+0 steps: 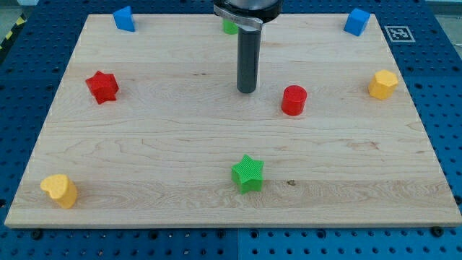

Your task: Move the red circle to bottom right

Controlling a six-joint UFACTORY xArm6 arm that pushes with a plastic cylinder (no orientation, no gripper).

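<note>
The red circle (294,100) is a short red cylinder standing right of the board's middle. My tip (247,90) rests on the board to the left of it and slightly higher in the view, apart from it by a small gap. The rod rises straight up to the view's top.
The wooden board (231,209) also holds a red star (102,87) at left, a green star (248,173) at bottom middle, a yellow block (59,190) at bottom left, a yellow hexagon (383,84) at right, blue blocks at top left (124,19) and top right (356,22), and a green block (229,27) behind the rod.
</note>
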